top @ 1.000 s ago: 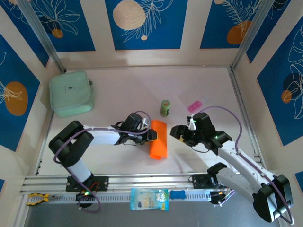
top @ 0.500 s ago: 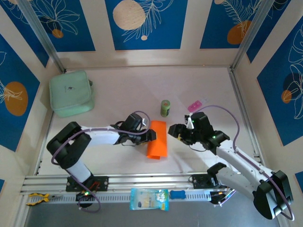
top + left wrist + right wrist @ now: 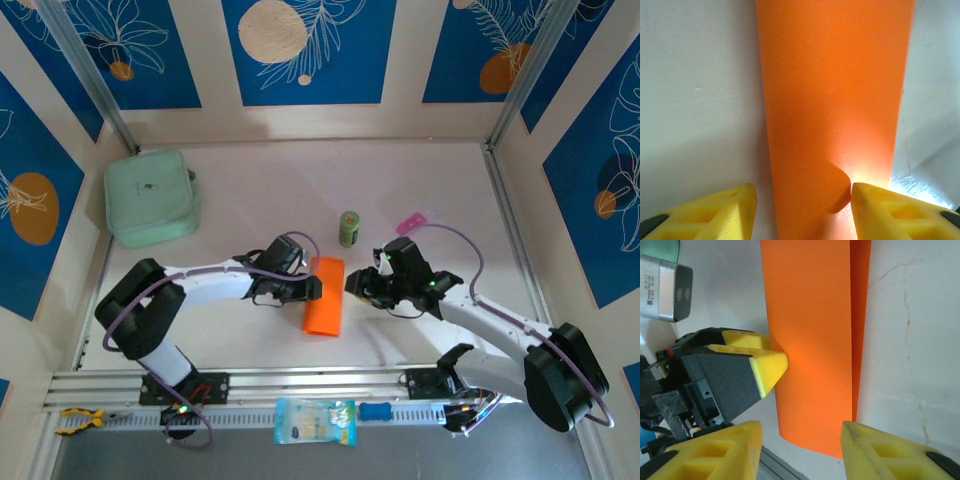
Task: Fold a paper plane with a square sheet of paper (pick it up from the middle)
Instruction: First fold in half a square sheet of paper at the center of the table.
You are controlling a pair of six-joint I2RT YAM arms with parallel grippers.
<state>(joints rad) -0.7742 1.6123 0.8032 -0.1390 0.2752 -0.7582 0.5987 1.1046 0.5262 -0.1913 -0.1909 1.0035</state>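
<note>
Two grippers are seen closing in on one folded sheet in the top view. The paper, bright orange and reduced to a narrow strip, lies flat near the middle of the counter, somewhat toward its near edge. The left gripper is set at the strip's left side and the right gripper at its right side, both near its middle. A small green can stands apart, toward the far edge.

From the left wrist, the strip is seen running away between the yellow fingertips, which are held well apart. Nothing is clamped, though the right-hand tip may rest on the paper.

From the right wrist, two layers are shown along the strip's right edge, so a lengthwise fold is judged to be done. The right gripper's jaws are spread, with the strip's end just beyond them and nothing pinched. One tip of the left gripper is seen touching the strip's left edge.

The nose folds are judged to come next. One end would need to be pinned while a corner is lifted and turned over; thin paper may slide if it is pressed unevenly.
</note>
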